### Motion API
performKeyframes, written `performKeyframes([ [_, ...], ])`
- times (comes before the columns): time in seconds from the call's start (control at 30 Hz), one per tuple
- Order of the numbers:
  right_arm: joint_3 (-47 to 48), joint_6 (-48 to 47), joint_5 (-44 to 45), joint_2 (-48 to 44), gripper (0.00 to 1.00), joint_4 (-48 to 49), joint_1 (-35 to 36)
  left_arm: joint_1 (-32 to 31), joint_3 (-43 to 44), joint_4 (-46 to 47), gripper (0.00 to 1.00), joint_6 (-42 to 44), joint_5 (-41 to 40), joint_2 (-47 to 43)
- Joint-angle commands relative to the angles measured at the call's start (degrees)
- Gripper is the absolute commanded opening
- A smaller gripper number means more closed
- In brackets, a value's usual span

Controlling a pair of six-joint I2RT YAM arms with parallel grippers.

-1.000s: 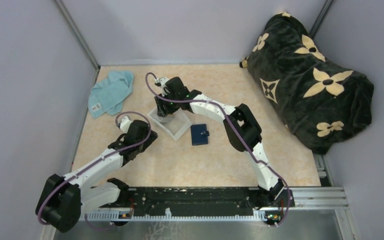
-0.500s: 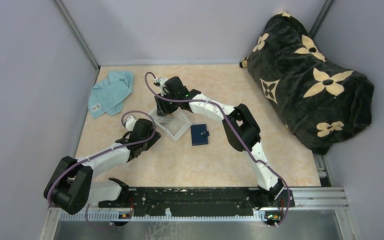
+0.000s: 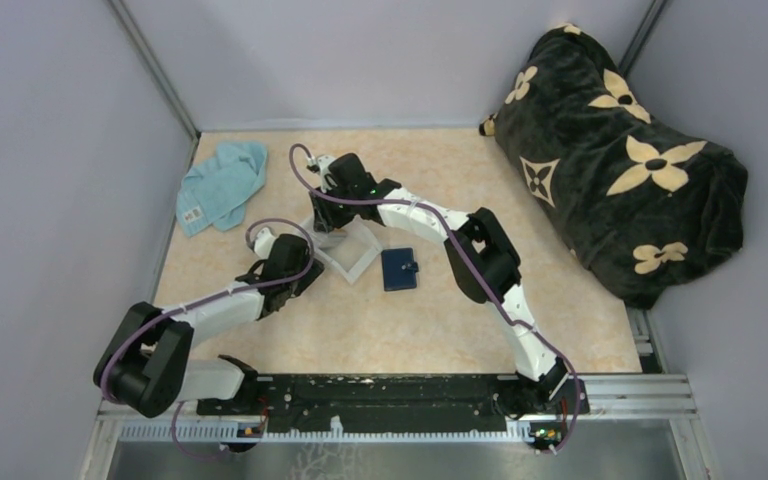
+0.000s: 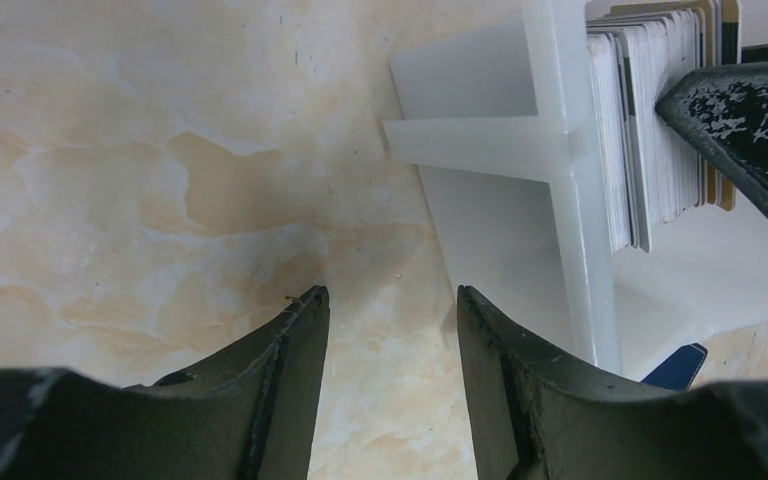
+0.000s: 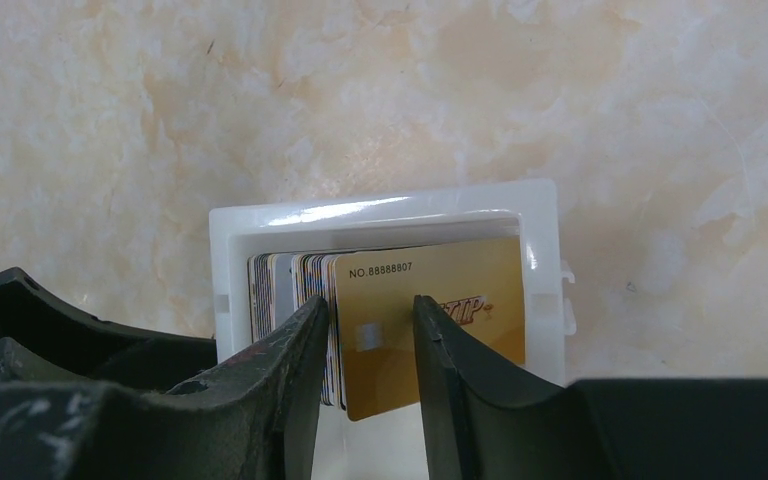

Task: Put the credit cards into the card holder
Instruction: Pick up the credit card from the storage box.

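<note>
A clear plastic tray (image 3: 357,259) sits mid-worktop (image 3: 410,330) and holds the credit cards (image 4: 650,130), which stand on edge in a tight stack against one end wall. A gold card (image 5: 460,300) printed NO.88888807 faces outward at the front of the stack. The card holder (image 3: 398,268), dark blue and lying flat, is just right of the tray and apart from it; the left wrist view catches only its corner past the tray's edge.

A teal cloth (image 3: 222,185) lies well to the tray's left and farther back. A large black flower-patterned cushion (image 3: 620,150) fills the far right corner, well away from the tray.

The right hand (image 3: 327,228) hangs over the tray's card end with its fingers (image 5: 300,370) parted and the gold card showing in the gap. Whether they touch a card cannot be told. The left hand (image 3: 300,277) is just beside the tray's near-left side, low over bare worktop, jaws apart and holding nothing. The tray wall stands between it and the cards.

Compared with a second ago, the left arm has swung in closer to the tray. The right arm, tray and card holder are where they were.

There is one tray, one card holder, one cloth and one cushion. The cards are packed too closely to count.
</note>
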Motion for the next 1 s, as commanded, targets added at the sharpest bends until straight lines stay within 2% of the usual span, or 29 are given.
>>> performKeyframes([
  [0.0,1.45,0.41,-0.51,-1.77,0.35,-1.97,1.90,0.30,1.62,0.43,0.56,-0.29,1.05,1.45],
  [0.97,0.15,0.84,1.58,-7.06,0.26,-2.96,2.87,0.33,2.33,-1.72,0.52,0.05,1.47,-0.38],
])
